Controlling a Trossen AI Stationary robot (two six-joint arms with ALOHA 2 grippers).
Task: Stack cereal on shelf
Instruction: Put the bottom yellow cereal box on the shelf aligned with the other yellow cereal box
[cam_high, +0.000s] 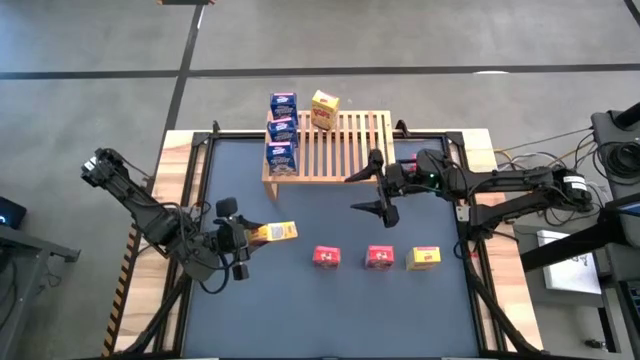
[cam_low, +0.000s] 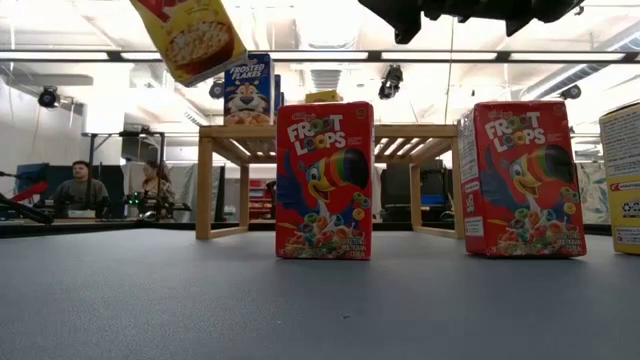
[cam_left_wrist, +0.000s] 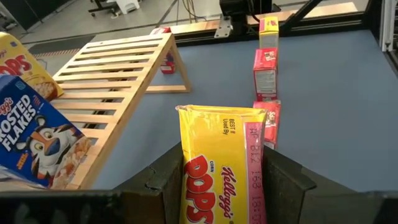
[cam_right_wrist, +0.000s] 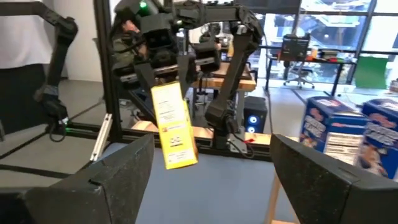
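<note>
**Overhead first: yellow box aloft, shelf part filled**

Overhead, the left gripper (cam_high: 243, 238) is clenching a yellow box (cam_high: 272, 233) above the dark mat, near the table's (cam_high: 180, 150) left side. The slatted wooden shelf (cam_high: 345, 145) is carrying three blue boxes (cam_high: 282, 130) in a line along its left end and one yellow box (cam_high: 324, 108) at its back edge. Two red boxes (cam_high: 327, 257) and another yellow one (cam_high: 424, 258) are standing in a row on the mat. The right gripper (cam_high: 372, 190) is hovering just in front of the shelf, fingers spread and empty.

At table height, both grippers are cut off by the upper edge; only a tilted corner of the held box is showing. The shelf's legs are partly hiding behind glossy red cardboard.

From the left wrist, dark fingers (cam_left_wrist: 283, 180) are pressing the box's broad faces; its lower part is cropped.

From the right wrist, wide-apart pads (cam_right_wrist: 118, 168) are framing the far held box.
</note>
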